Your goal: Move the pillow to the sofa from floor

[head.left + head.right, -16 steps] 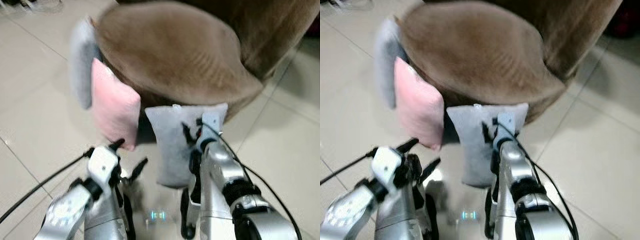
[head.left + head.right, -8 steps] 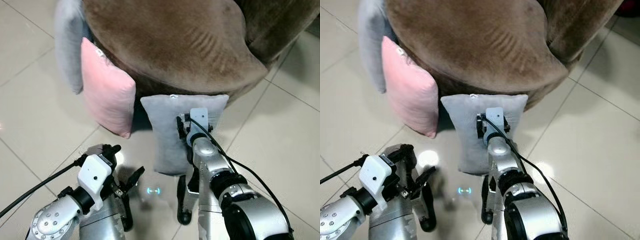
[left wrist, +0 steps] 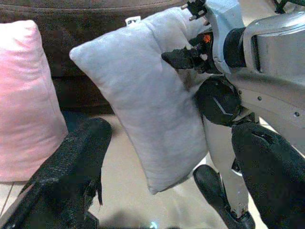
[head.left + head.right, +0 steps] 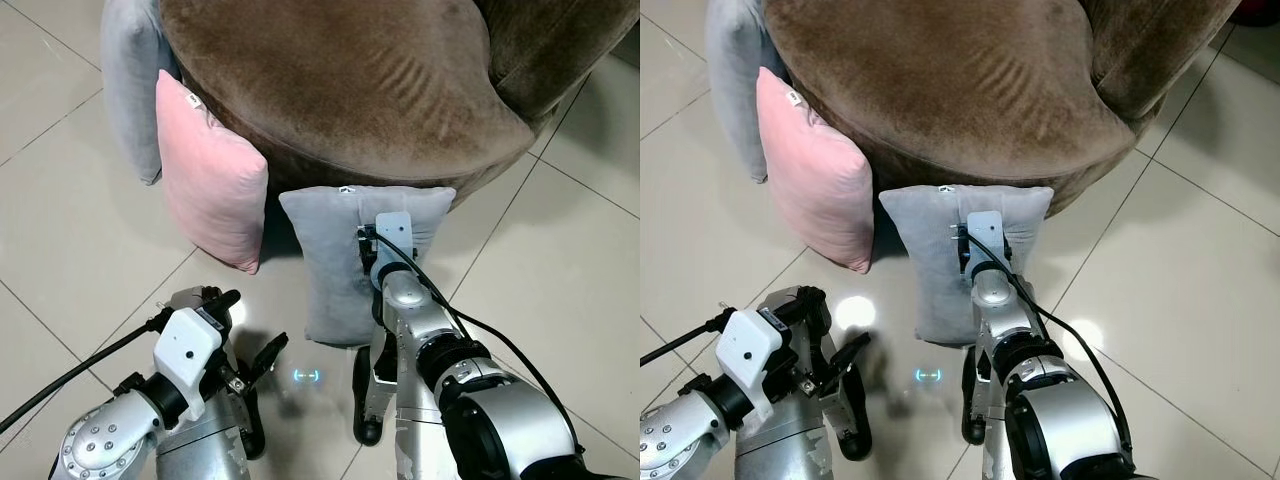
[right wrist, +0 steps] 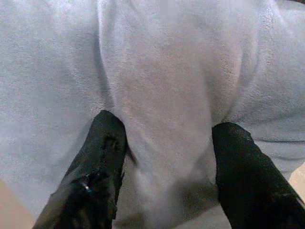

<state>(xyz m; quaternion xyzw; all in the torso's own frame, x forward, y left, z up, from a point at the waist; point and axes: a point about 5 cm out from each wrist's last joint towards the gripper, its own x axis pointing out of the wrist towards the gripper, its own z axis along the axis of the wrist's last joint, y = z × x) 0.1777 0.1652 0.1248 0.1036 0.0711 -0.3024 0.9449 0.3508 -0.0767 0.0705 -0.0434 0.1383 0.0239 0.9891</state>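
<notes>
- Left eye view: grey pillow [image 4: 335, 270] stands at frame centre on the floor [image 4: 70, 230], leaning on the brown sofa [image 4: 350, 80]; soft, light.
- Left wrist view: left gripper [image 3: 167, 176] jaws spread, unladen.
- Right wrist view: right gripper [image 5: 164, 167] jaws spread, pressing into plush; pinch a fold mid-face.

Even, bright indoor light from overhead — head views sharp, no motion blur. Glossy beige tiled floor [image 4: 80, 230] carries soft white glare patch and small cyan glint just in front of grey plush rectangular pillow [image 4: 345, 265]. Deep shadow behind pillow, under brown velvet round sofa [image 4: 340, 80]. Wrist views softer — black fingers [image 5: 102, 162] near lens out of focus.
</notes>
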